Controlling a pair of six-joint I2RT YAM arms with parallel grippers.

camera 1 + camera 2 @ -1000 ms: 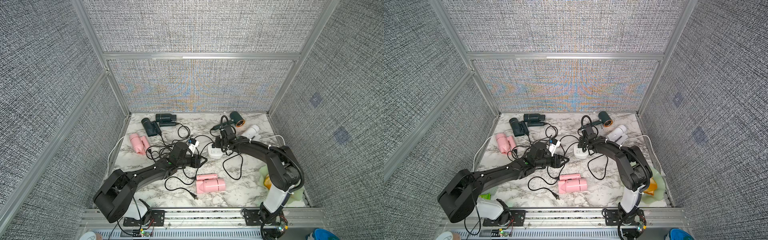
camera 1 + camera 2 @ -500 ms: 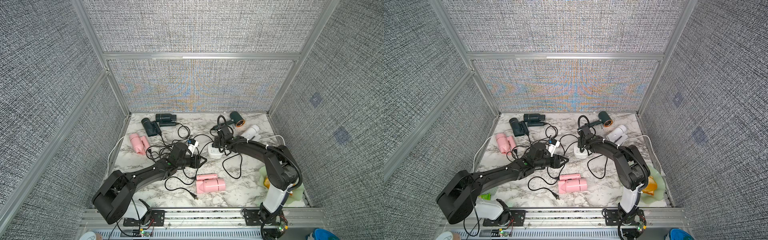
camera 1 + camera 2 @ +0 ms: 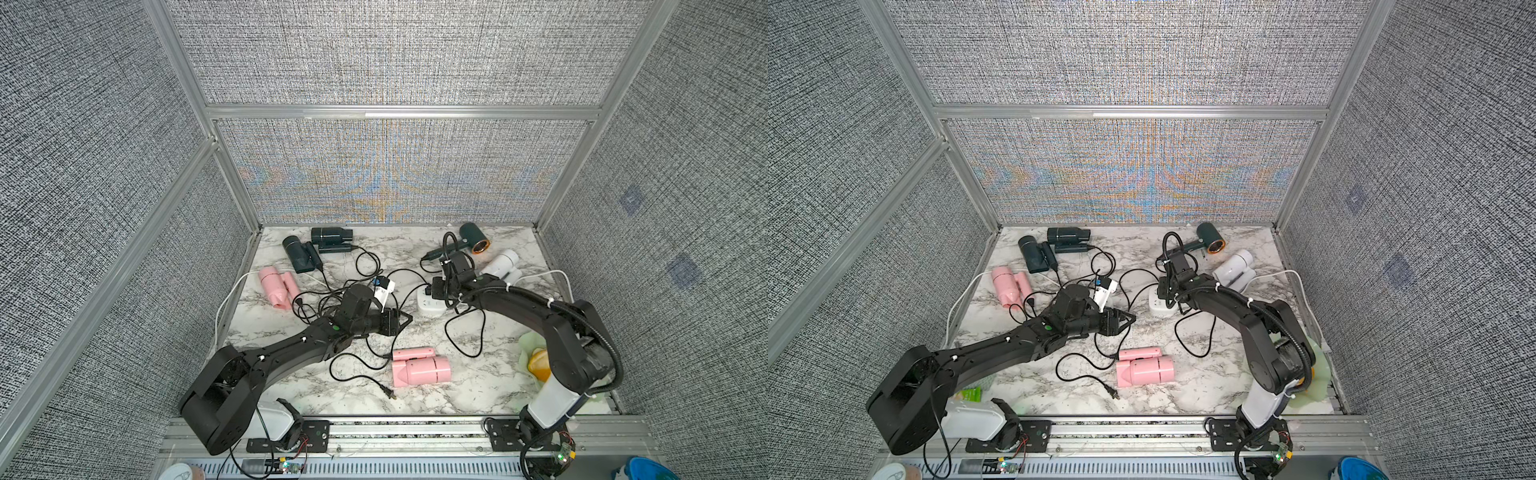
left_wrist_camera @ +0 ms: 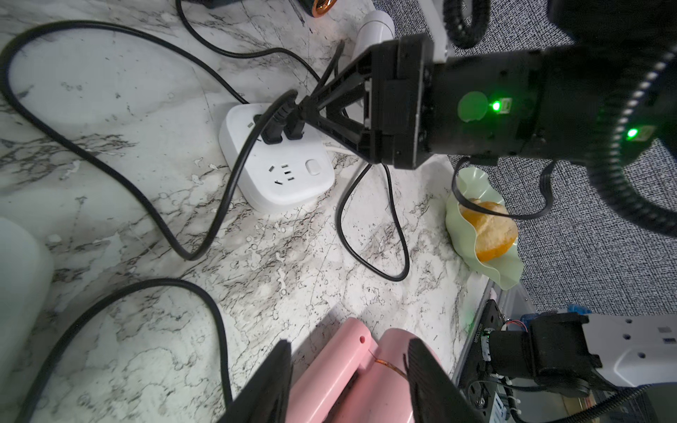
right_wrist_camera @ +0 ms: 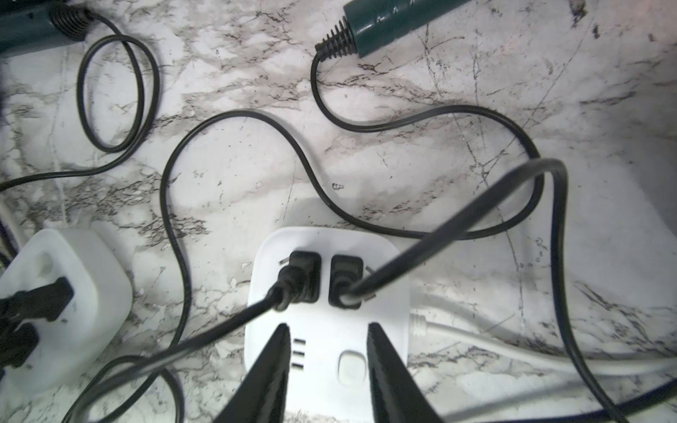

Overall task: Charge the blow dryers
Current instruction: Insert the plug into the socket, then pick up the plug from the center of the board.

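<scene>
Several blow dryers lie on the marble table: two dark ones (image 3: 328, 237) (image 3: 300, 255) at the back left, a copper-ringed one (image 3: 473, 243) and a white one (image 3: 500, 266) at the back right, a pink one (image 3: 274, 286) at the left, and a pink one (image 3: 419, 370) in front. My right gripper (image 5: 328, 333) stands open just above a white socket block (image 5: 329, 241), behind two black plugs (image 5: 304, 278) seated in it. My left gripper (image 4: 348, 351) is open and empty, hovering over the front pink dryer (image 4: 366, 373).
A second socket block (image 5: 73, 263) with plugs sits left of the first. Black cords loop across the table's middle, and a loose plug (image 3: 388, 392) lies near the front edge. A green dish with an orange (image 3: 536, 361) stands at the front right. Walls enclose three sides.
My right gripper was shut and now stands open, with the plug left seated in the socket block. The left arm has moved only slightly.
</scene>
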